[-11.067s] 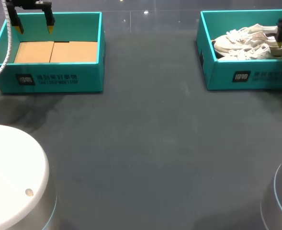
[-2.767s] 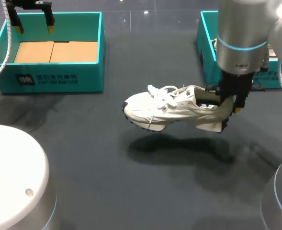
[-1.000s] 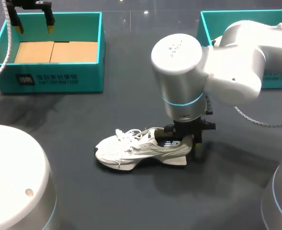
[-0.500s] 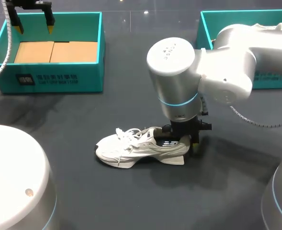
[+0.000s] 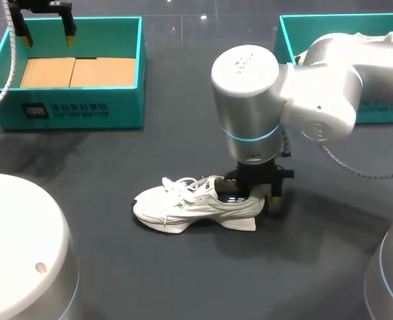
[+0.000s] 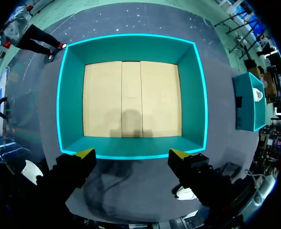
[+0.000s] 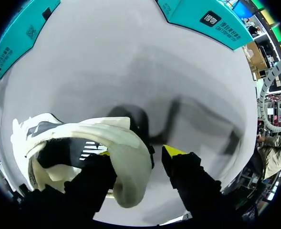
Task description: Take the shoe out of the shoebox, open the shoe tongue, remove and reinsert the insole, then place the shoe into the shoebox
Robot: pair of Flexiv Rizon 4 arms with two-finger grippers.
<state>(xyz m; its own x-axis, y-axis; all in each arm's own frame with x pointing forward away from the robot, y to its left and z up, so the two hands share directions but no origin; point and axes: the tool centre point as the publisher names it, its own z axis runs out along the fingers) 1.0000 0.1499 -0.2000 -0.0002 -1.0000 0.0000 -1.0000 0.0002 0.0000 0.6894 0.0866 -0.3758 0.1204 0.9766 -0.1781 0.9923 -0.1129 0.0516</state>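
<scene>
Closing out take-out step: white lace-up sneaker [image 5: 189, 212] sits upright on dark grey desk [image 5: 183, 280] | right tool [image 7: 138, 152] released, fingers straddling heel, outer one apart | left tool [image 6: 130, 155] released above teal cardboard shoebox [image 5: 83, 113] | next: clear heel, pinch tongue open.

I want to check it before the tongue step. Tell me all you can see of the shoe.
The shoe is a white laced sneaker with a soft, fabric-like upper, a thick pale sole and a dark lining. It stands upright on its sole near the middle of the dark table, toe toward the robot's left and heel toward its right. The right gripper straddles the heel collar, with one finger inside the opening and the other outside, seemingly just clear of the heel. Nothing else touches it.
</scene>
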